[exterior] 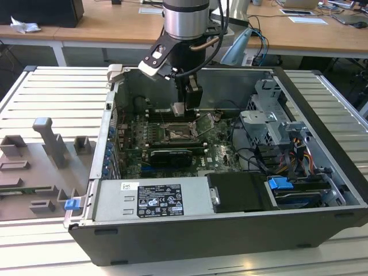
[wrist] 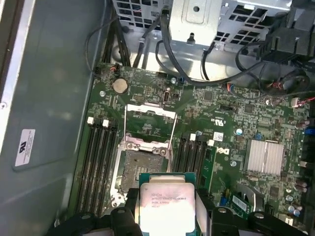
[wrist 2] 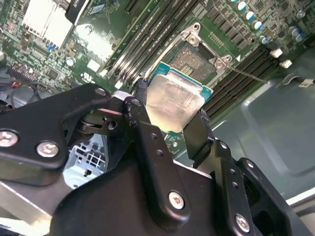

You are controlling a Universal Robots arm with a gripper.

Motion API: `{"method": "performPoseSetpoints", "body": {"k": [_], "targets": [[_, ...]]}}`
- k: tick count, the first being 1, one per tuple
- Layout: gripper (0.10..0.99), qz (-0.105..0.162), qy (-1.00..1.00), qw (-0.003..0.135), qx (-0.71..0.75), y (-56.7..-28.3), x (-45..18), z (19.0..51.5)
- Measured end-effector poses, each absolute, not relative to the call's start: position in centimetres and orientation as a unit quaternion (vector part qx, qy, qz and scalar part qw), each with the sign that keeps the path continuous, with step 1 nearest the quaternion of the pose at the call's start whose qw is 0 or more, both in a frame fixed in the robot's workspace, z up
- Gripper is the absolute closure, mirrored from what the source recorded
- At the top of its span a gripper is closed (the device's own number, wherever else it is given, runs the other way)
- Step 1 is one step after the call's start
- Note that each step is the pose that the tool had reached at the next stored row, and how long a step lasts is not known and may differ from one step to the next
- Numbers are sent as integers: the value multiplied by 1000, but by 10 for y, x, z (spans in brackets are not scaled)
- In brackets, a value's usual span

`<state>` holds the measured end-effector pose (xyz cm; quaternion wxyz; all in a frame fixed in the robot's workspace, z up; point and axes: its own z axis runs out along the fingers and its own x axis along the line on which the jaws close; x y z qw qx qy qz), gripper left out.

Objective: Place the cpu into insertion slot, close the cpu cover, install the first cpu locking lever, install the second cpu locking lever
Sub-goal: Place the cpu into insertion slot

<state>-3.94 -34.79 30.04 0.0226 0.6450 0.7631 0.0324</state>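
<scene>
Second wrist view: tool [wrist 2: 169, 108] grips square matte-silver cpu [wrist 2: 173, 97] (green-edged).

You're getting soft, even room light across the worktop [exterior: 52, 92] in the exterior view, but the inside of the computer case [exterior: 230, 86] sits in shade under the arm. In the second wrist view the cpu [wrist 2: 172, 101] glares pale on its metal top and the heatsink [wrist 2: 47, 22] burns out to white. The first wrist view is flatter, with a milder shine on that heatsink.
</scene>
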Motion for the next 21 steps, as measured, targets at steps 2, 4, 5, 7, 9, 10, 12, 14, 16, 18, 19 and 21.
{"method": "performPoseSetpoints", "body": {"k": [2,4,5,7,9,10,12,14,16,18,19,21], "targets": [[545,32,754,23,655,-348,-39,295],[545,31,740,23,672,-347,-39,291],[545,31,737,23,675,-347,-39,290],[545,31,732,23,680,-345,-39,287],[545,29,725,23,688,-343,-39,281],[545,29,723,22,690,-343,-39,278],[545,28,718,22,695,-342,-39,274],[545,28,714,22,699,-342,-39,272],[545,27,710,22,703,-342,-39,268],[545,27,710,23,703,-342,-39,267],[545,27,710,23,703,-342,-39,265],[545,27,710,23,703,-342,-39,259]]}}
